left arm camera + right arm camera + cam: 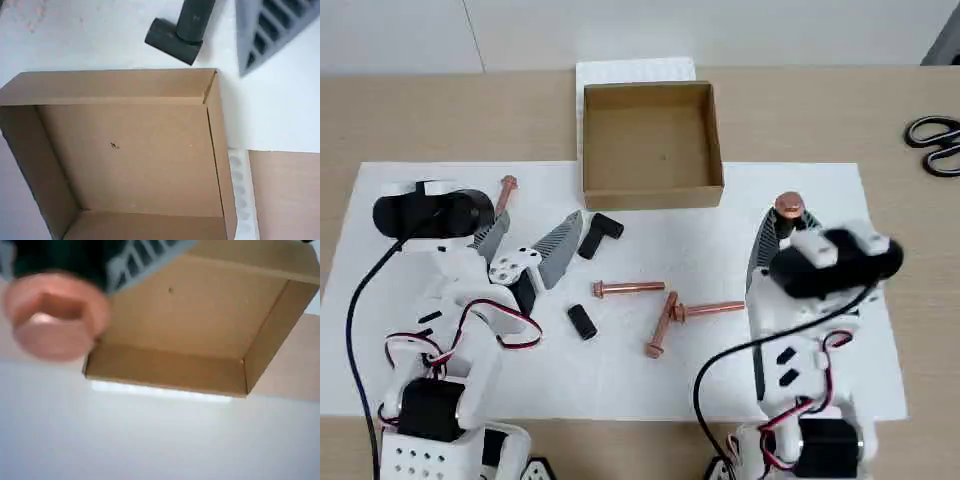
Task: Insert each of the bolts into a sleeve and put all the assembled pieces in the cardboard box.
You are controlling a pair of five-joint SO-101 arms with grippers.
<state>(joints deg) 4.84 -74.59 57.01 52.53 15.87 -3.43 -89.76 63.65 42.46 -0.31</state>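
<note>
Fingers of the right gripper, ribbed grey plastic, clamp a copper bolt upright, round recessed head up. Left gripper: fingers spread wide over white paper, just beside a black sleeve. Loose bolts lie mid-sheet, near the square brown cardboard box.

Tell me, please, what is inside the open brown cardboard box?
Inside the open brown cardboard box only its bare floor with one small dark speck shows; nothing else lies there. In the right wrist view, the copper bolt in the right claw covers one corner.
</note>
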